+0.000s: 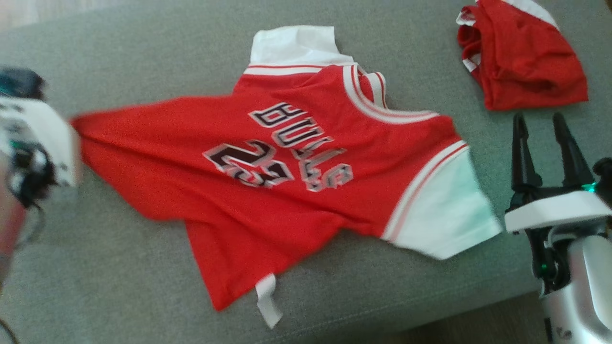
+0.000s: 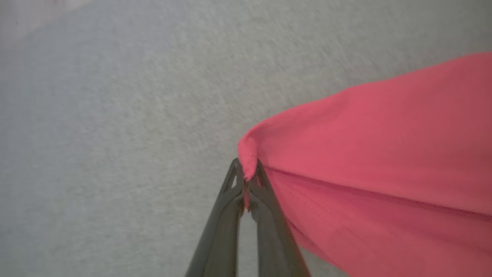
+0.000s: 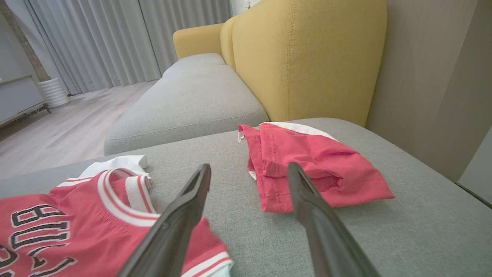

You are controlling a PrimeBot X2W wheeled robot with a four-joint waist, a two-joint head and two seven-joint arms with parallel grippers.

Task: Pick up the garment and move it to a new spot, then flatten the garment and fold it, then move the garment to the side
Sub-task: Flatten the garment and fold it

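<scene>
The garment (image 1: 267,162) is a red basketball jersey with white sleeves and dark lettering, spread on the grey sofa cushion (image 1: 143,62). Its hem corner at the left is pulled to a point. My left gripper (image 2: 246,173) is shut on that red corner (image 2: 248,154), the cloth pinched between the two fingertips; in the head view this arm is a blur at the far left (image 1: 33,143). My right gripper (image 1: 540,124) stands open beside the jersey's white sleeve (image 1: 444,210), nothing between its fingers. The jersey's collar (image 3: 115,192) lies left of those fingers.
A second red garment (image 1: 521,57) lies bunched at the back right of the cushion (image 3: 315,169). A yellow sofa back (image 3: 307,57) rises behind it. The cushion's front edge (image 1: 382,320) runs close under the jersey's bottom tag. A wooden floor (image 3: 65,130) lies beyond.
</scene>
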